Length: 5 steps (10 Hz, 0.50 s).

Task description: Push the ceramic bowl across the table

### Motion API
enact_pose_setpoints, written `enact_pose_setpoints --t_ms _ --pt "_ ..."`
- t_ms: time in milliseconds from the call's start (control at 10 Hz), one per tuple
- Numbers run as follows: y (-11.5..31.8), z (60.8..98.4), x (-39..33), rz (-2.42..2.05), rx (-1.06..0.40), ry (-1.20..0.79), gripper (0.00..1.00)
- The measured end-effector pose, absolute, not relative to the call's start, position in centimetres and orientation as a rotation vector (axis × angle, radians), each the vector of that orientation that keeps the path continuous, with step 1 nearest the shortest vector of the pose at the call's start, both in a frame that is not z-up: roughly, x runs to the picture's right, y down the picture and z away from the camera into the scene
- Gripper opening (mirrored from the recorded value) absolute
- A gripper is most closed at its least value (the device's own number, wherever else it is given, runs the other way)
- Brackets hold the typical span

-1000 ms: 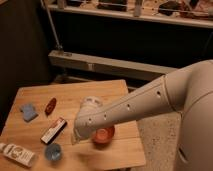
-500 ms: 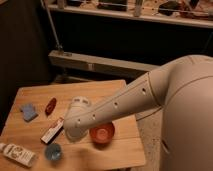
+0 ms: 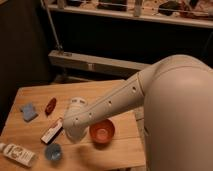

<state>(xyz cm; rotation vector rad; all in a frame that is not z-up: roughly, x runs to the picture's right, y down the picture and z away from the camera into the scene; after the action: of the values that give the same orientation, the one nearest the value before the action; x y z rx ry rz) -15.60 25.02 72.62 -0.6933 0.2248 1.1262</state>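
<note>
1. The ceramic bowl (image 3: 102,132) stands open side up on the table (image 3: 35,92), towards its near right part.
2. The gripper (image 3: 72,133) is low at the end of the arm (image 3: 115,102), just left of the bowl, with its fingers pressed together and holding nothing.
3. A small blue cup (image 3: 53,151) stands further left, at the near edge.

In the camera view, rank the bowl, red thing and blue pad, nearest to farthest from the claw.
Claw is low over the table, near its front.
1. Bowl, right beside it.
2. Red thing, farther back and to the view's left.
3. Blue pad, by the far left edge.
</note>
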Motion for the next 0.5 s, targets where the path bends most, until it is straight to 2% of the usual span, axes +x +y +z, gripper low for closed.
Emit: enact_pose_setpoints --t_ms 100,400,500 --pt "25.0 74.8 -14.2 1.149 -0.680 0.278 0.00" --pt "23.5 76.5 -10.2 1.214 -0.601 0.387 0.00" --pt "22.4 76.7 -6.9 1.259 -0.532 0.455 0.00"
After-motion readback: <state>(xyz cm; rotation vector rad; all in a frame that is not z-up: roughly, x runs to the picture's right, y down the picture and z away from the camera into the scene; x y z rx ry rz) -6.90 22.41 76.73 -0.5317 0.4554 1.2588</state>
